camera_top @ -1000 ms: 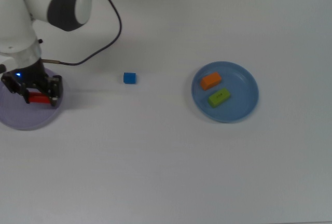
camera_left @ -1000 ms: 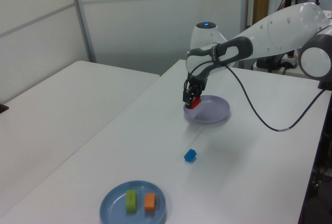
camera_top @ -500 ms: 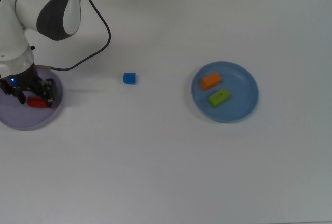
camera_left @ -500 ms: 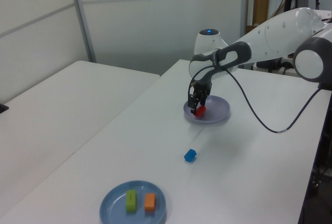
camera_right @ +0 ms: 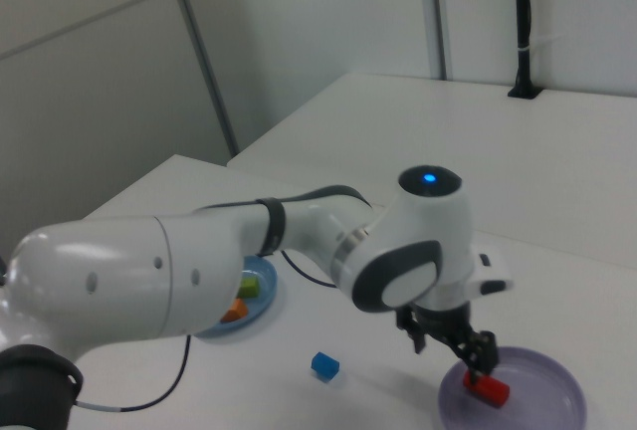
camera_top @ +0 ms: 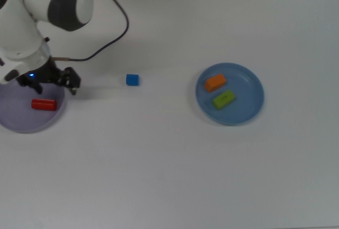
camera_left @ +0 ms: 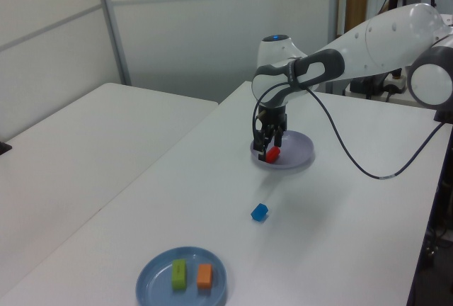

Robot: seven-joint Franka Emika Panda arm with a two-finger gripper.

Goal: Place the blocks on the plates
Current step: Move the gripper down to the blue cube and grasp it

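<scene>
Change noted: the red cylinder [camera_top: 43,104] now lies free on the lavender plate [camera_top: 21,125]; half a second ago the jaws stood around it, and they have since moved off toward the top view's right.
Jaws: the gripper [camera_top: 48,81] hangs over the plate's rim, fingers spread apart and holding nothing.
Task standing: three of four blocks appear placed. The orange block [camera_top: 215,82] and lime-green block [camera_top: 224,99] lie side by side on the blue plate [camera_top: 249,113], apart from each other.
Outstanding item: the blue cube [camera_top: 132,80] sits alone on the bare tabletop [camera_top: 169,170], between the two plates.
Judged next step: travel to the cube and grasp it.
Edges: the lavender plate runs off the top view's left border, so its far rim is unseen. The cylinder rests inside the rim, not on it.
Open room: nothing stands between gripper and cube. Wide clear tabletop surrounds the cube on every side. Both plates have spare floor for one more block.
Cable: the black lead [camera_top: 114,41] loops above the cube's position, clear of it.
</scene>
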